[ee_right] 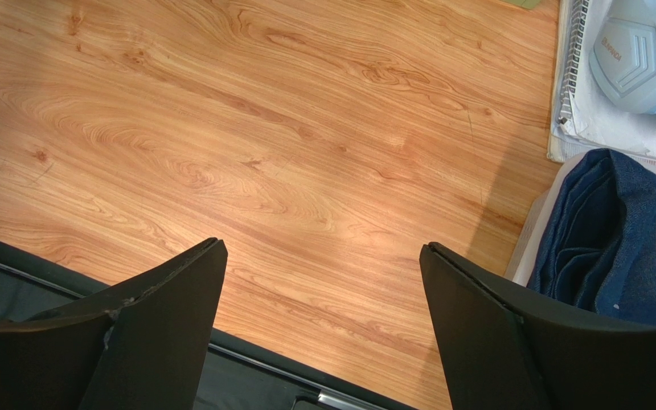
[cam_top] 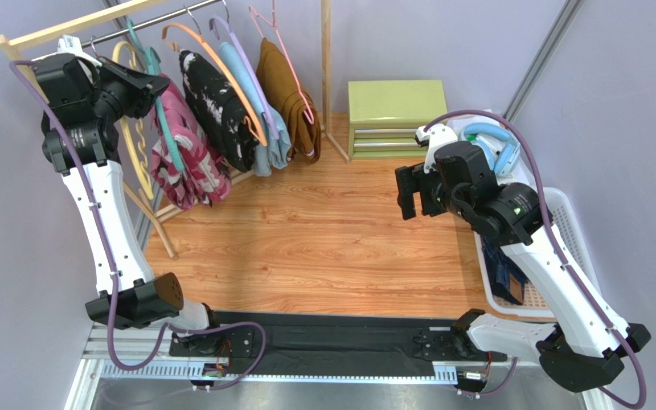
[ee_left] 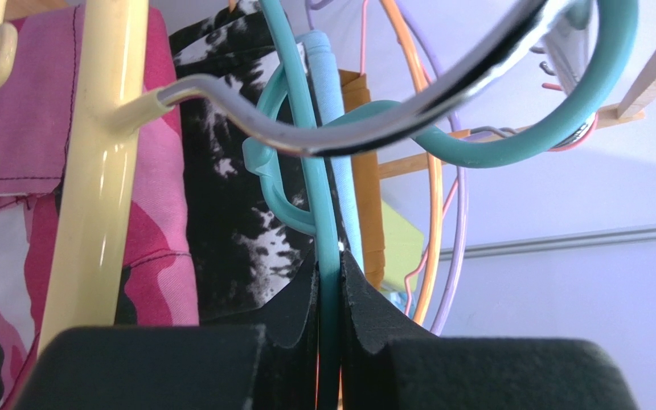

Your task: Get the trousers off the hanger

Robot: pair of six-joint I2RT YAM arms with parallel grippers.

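Two pairs of trousers are noted. The pink camouflage pair [cam_top: 188,166] is hung at the left end of the rail [cam_top: 160,17], against the teal hanger [ee_left: 310,162] and the yellow hanger [ee_left: 100,171]. Which of the two carries it cannot be told.

The navy pair [ee_right: 622,231] is lying crumpled in the white basket [cam_top: 567,213] at the right edge of the desk [cam_top: 323,231], off any hanger.

Left pincer [ee_left: 330,273]: raised to the rail. The jaws are fully closed, and the thin bar of the teal hanger is pinched between the black pads [ee_left: 293,312]. The fabric is not touched by the pads.

Right pincer [ee_right: 323,256]: held above bare wood near the basket, pointing down. The jaws are spread wide and nothing is held between them. The navy pair is seen just beside its right finger, apart from it.

Further along the rail these are hung in order: a black garment with white splotches [cam_top: 212,102], a light-blue garment [cam_top: 267,128] and a brown garment [cam_top: 287,98]. Pale-blue headphones [cam_top: 490,141] are seen at the far end of the basket, and a green drawer box [cam_top: 394,115] is standing at the back of the desk.
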